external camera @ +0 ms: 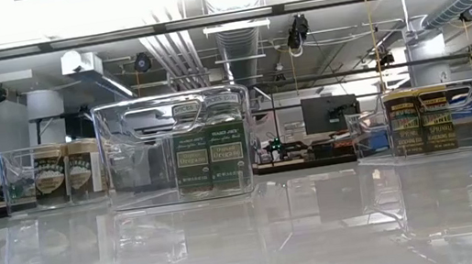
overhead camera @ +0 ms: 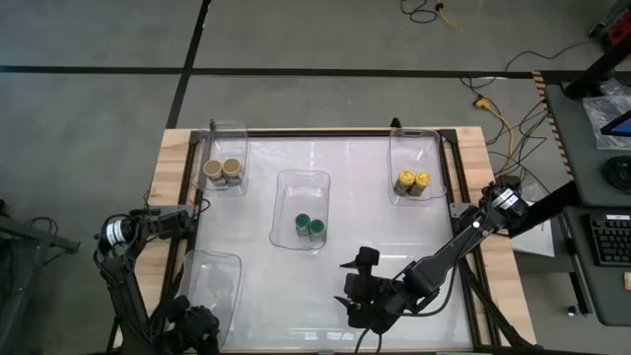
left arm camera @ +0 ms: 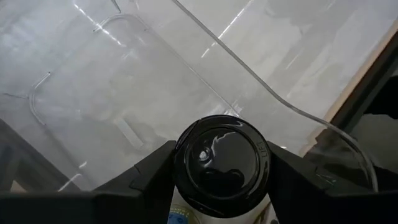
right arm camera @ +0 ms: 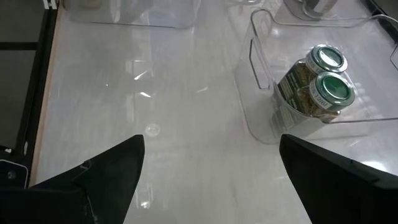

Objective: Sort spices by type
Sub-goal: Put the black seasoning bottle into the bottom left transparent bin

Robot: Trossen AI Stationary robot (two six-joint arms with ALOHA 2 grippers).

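In the left wrist view a spice jar with a black lid (left arm camera: 221,162) sits between the fingers of my left gripper (overhead camera: 197,323), over the clear near-left bin (overhead camera: 210,284). Two tan-lidded jars (overhead camera: 223,173) stand in the far-left bin. Two green-lidded jars (overhead camera: 310,227) stand in the centre bin. Two yellow-lidded jars (overhead camera: 413,181) stand in the far-right bin. My right gripper (right arm camera: 211,180) hangs open over bare table, near the centre bin, with nothing between its fingers. My left gripper pinches the black-lidded jar by its sides just under the lid (left arm camera: 177,186), one finger (left arm camera: 149,177) on each side. The fingers come steeply from above. The jar stands upright with its lid up, inside the bin's outline. I cannot tell whether its base touches the bin's floor.
The table's white top is framed by wooden edges (overhead camera: 170,168). Open tabletop (right arm camera: 155,93) lies between the centre bin and the table's near edge. In the low view the bins stand in a row, the green jars (external camera: 210,159) in the middle.
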